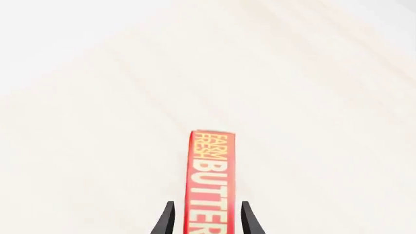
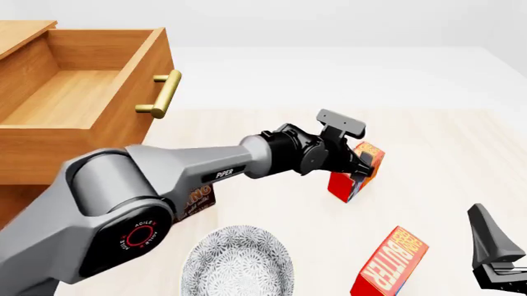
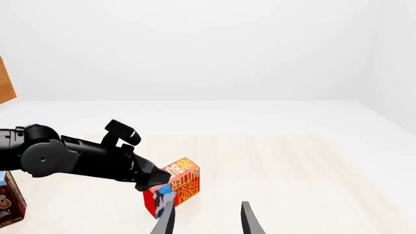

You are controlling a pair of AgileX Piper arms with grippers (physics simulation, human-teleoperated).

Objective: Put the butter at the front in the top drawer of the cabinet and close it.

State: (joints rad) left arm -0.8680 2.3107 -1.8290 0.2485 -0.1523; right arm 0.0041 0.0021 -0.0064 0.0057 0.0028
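Observation:
One butter [image 2: 356,176] box stands mid-table, red with an orange lettered face; it also shows in the right wrist view [image 3: 177,187]. My left gripper [image 2: 362,161] straddles its top, and in the left wrist view the butter [image 1: 209,170] runs between the open fingers [image 1: 166,219] with a thin gap on each side. A second, identical butter box [image 2: 389,262] lies nearer me at the lower right. The top drawer [image 2: 74,98] of the cabinet [image 2: 24,191] is pulled out and holds nothing, its brass handle [image 2: 160,92] facing the table. My right gripper [image 3: 206,219] hovers open at the front right [image 2: 494,253], holding nothing.
A patterned grey plate [image 2: 239,262] lies at the near middle. A brown Chocolate Pudding box [image 2: 197,200] stands partly behind my left arm, next to the cabinet. The left arm stretches across the table from the lower left to the centre.

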